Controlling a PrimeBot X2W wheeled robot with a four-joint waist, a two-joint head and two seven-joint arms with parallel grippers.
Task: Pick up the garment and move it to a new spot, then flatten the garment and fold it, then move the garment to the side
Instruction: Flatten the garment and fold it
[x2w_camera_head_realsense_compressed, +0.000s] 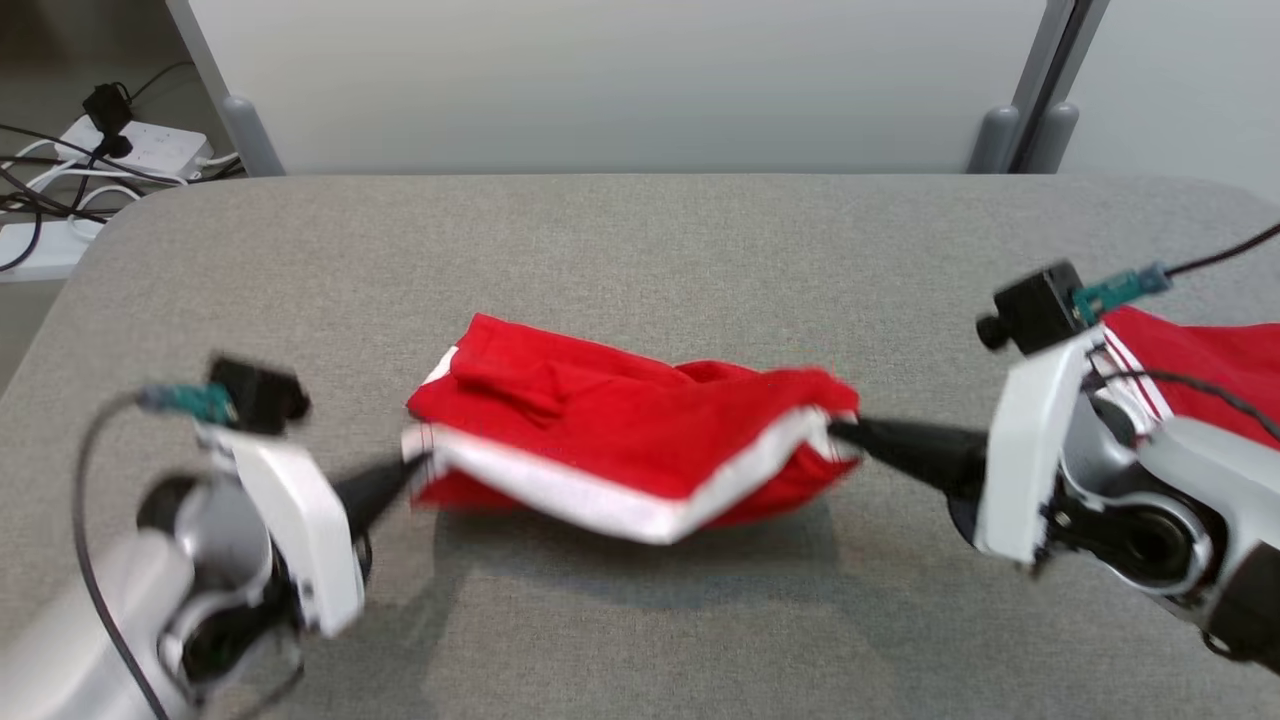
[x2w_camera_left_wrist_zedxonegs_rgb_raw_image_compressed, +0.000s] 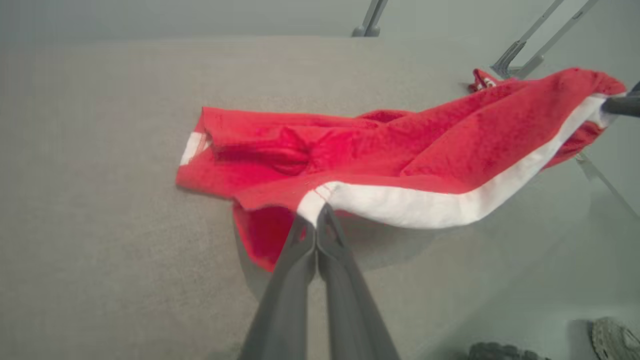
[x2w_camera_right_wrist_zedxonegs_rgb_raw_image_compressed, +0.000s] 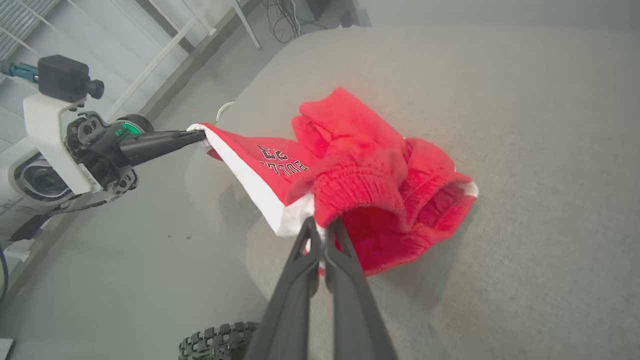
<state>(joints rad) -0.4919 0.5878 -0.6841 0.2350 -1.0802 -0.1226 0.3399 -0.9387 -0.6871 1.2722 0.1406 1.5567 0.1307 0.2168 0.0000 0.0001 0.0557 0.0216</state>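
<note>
Your left gripper (x2w_camera_head_realsense_compressed: 412, 465) has its two long dark fingers pressed together on the white edge of the soft red shorts with a white stripe (x2w_camera_head_realsense_compressed: 620, 430). Your right gripper (x2w_camera_head_realsense_compressed: 842, 430) pinches the other end of that stripe, by the stretchy ribbed part. The front edge of the shorts hangs lifted between both grippers and sags in the middle. The back part rests crumpled on the flat grey cloth-covered table (x2w_camera_head_realsense_compressed: 640, 260), near its middle. Another red cloth with white stripes (x2w_camera_head_realsense_compressed: 1210, 360) lies behind your right arm.
</note>
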